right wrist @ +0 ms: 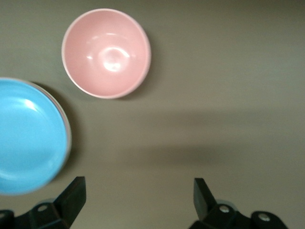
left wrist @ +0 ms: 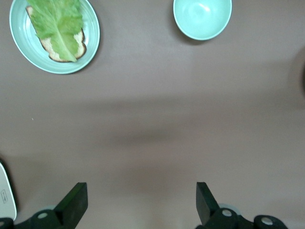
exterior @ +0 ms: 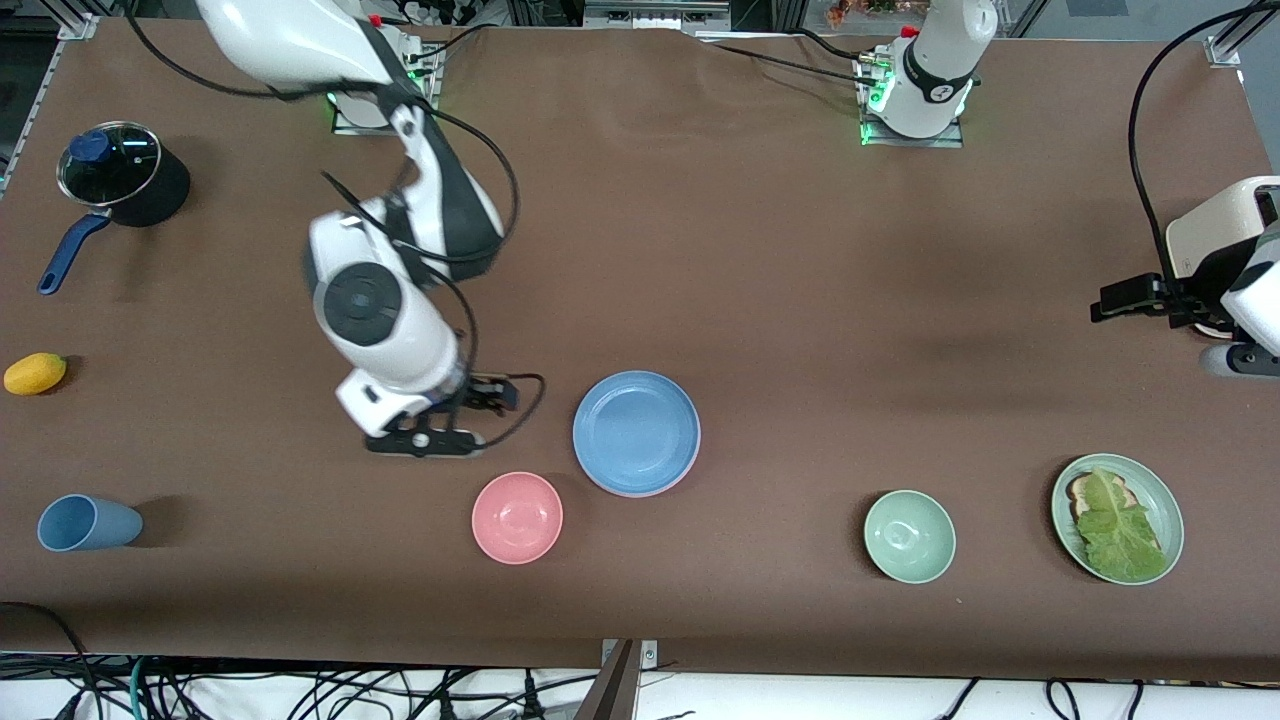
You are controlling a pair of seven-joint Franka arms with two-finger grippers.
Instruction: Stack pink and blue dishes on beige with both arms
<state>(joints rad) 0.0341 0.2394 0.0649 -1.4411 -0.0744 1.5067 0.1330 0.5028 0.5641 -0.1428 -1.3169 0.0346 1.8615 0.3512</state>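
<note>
Now blue plate (exterior: pixel 636 432) tops stack beside pink bowl (exterior: pixel 517 517). Right gripper (exterior: pixel 425 440) empty, fingers apart, well above stack; careless descent could nudge it. Left gripper (left wrist: pixel 142 205) apart, waiting well away.

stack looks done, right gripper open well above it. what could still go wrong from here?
1. The right gripper is open well above the table, the blue plate topping the stack and the pink bowl; a careless descent could clip either.
2. A pale rim peeks out under the blue plate, so the stack may sit slightly off-centre and slide if bumped.
3. The left gripper waits open near the toaster; a swing could hit it.
</note>
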